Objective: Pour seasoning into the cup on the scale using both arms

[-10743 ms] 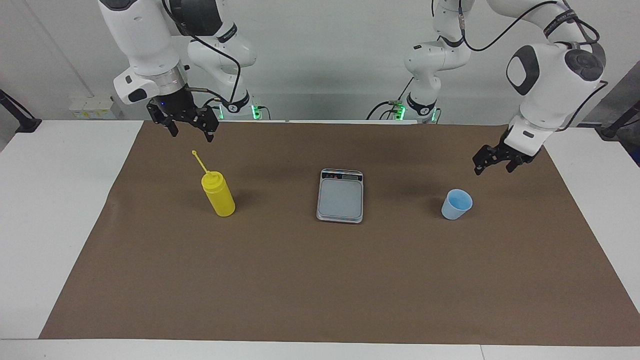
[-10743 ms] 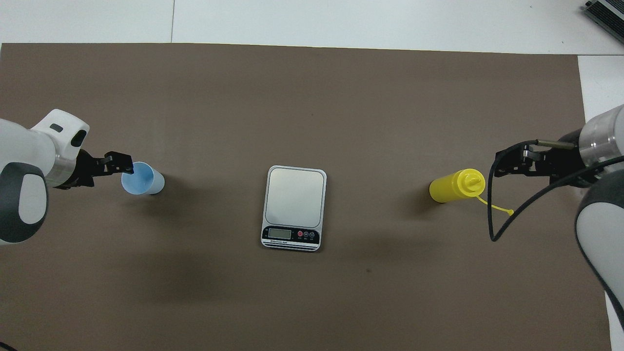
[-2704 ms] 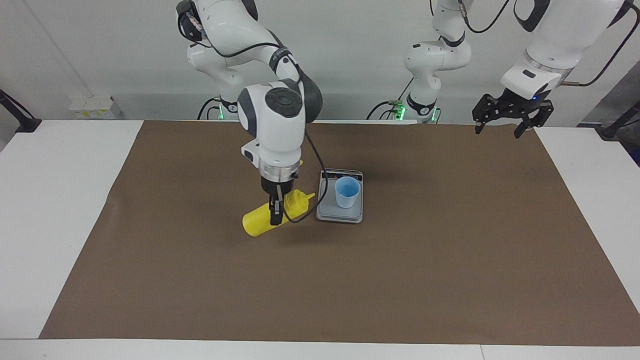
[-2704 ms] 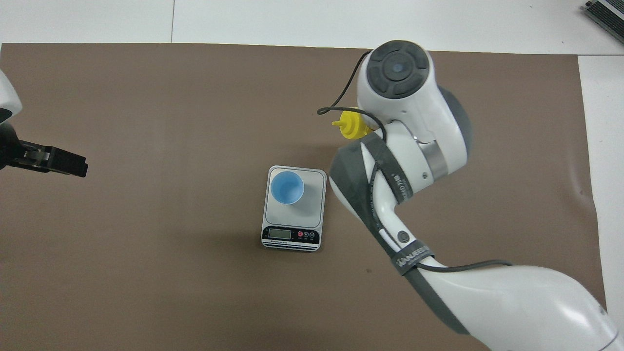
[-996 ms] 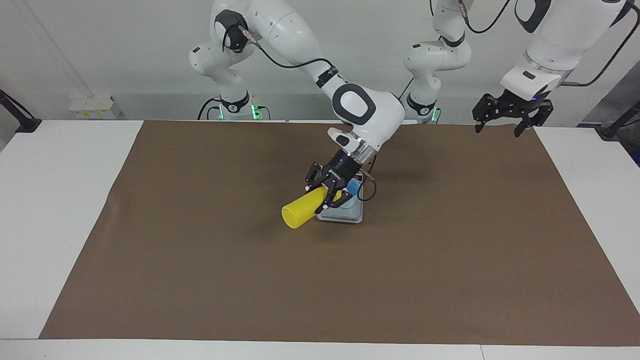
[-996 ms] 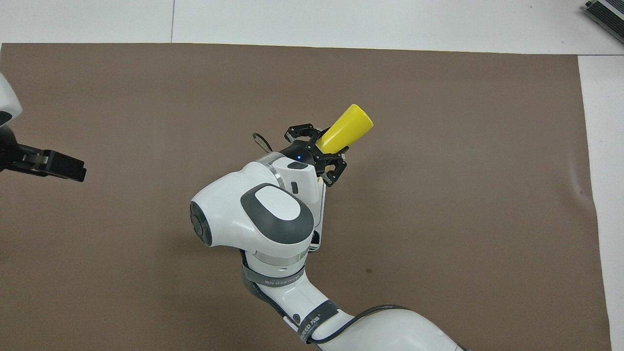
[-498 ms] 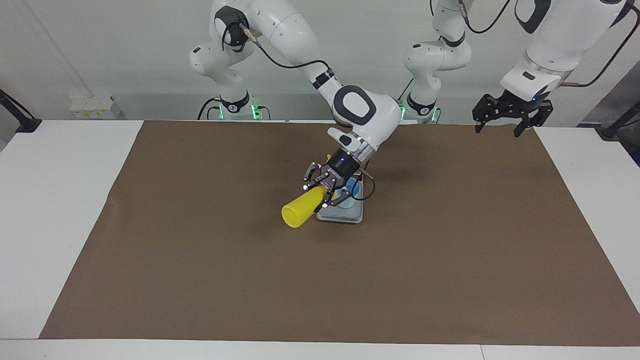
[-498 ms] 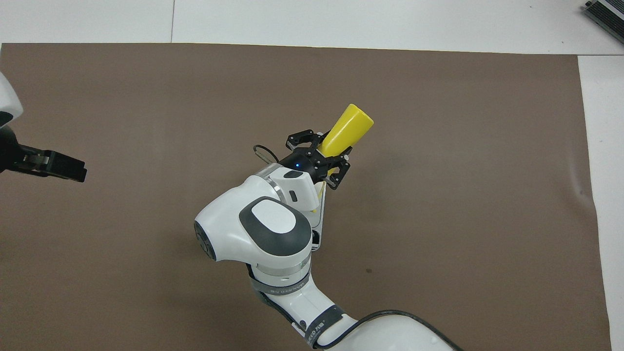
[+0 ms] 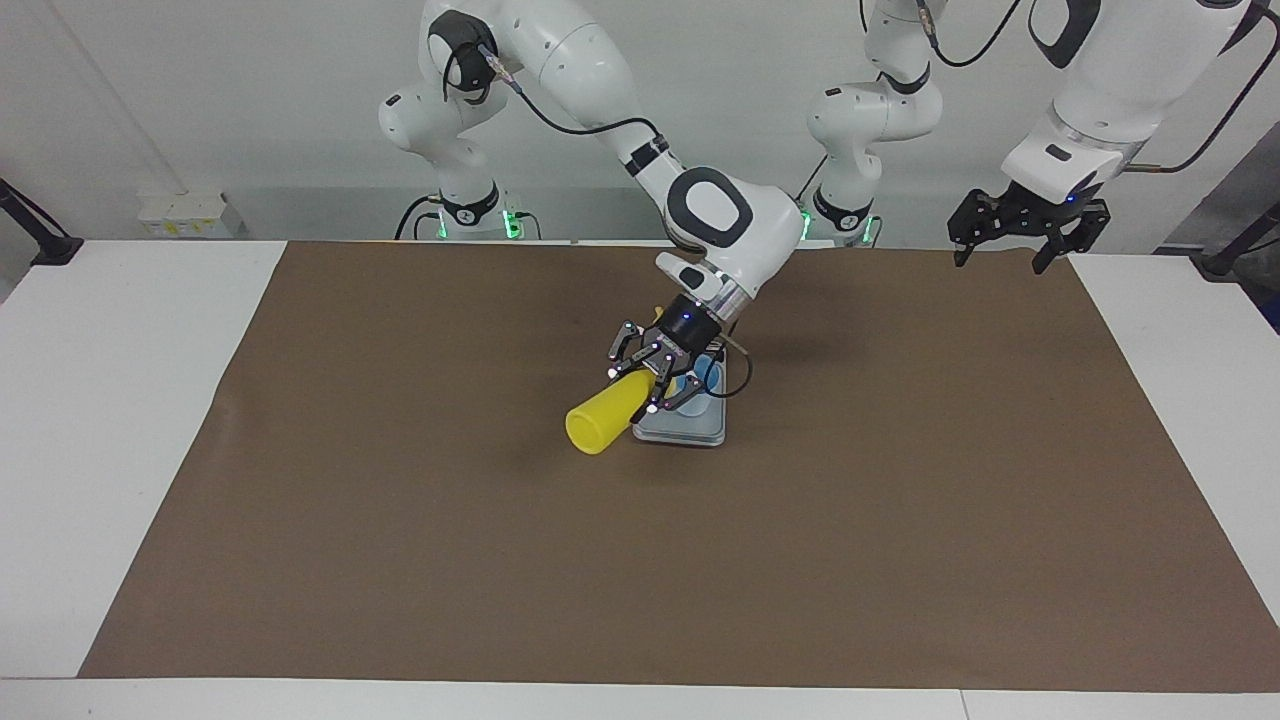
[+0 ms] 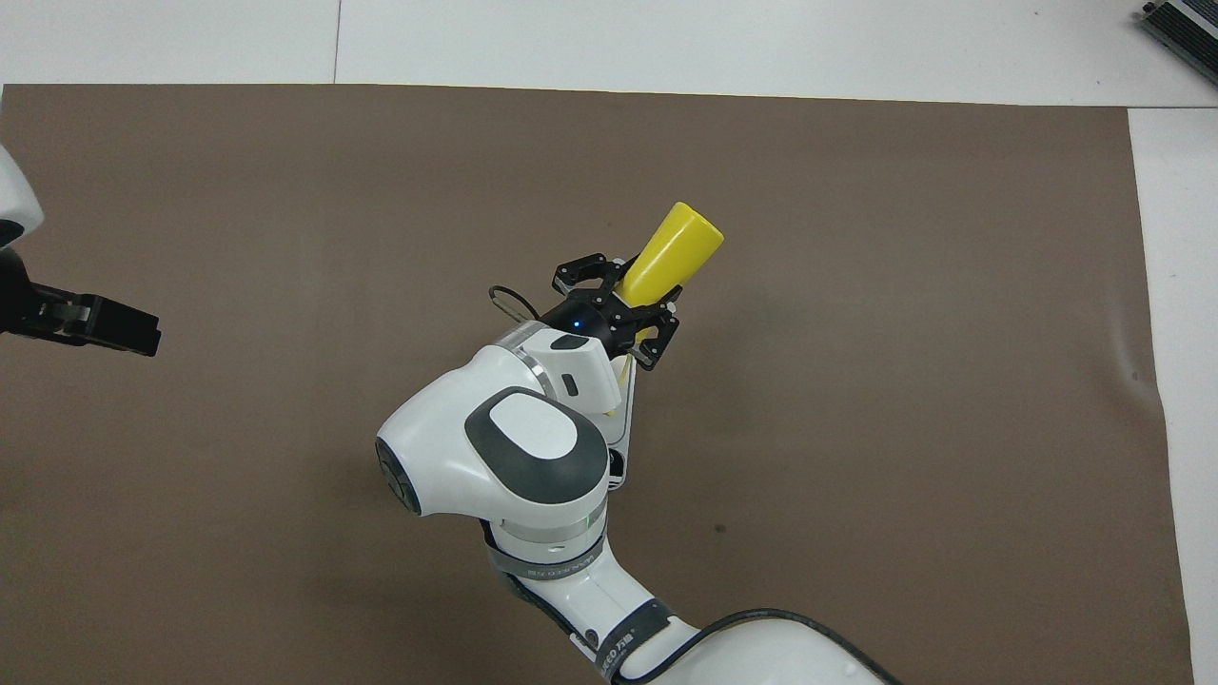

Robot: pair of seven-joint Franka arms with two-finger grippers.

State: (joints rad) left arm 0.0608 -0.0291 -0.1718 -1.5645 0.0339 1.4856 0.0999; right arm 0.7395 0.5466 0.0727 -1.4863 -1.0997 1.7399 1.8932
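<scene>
Bottle (image 9: 610,417) base barely shifted; my right gripper (image 9: 655,385) stays clamped on it, tipped over cup (image 9: 706,377). Pour ongoing, I judge. Left gripper (image 9: 1010,238) waits, fingers spread, empty.

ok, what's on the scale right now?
The light-blue cup stands on the scale, mostly covered by the right gripper, which holds the yellow bottle tipped with its nozzle end toward the cup. The cup's contents and the nozzle are hidden.
</scene>
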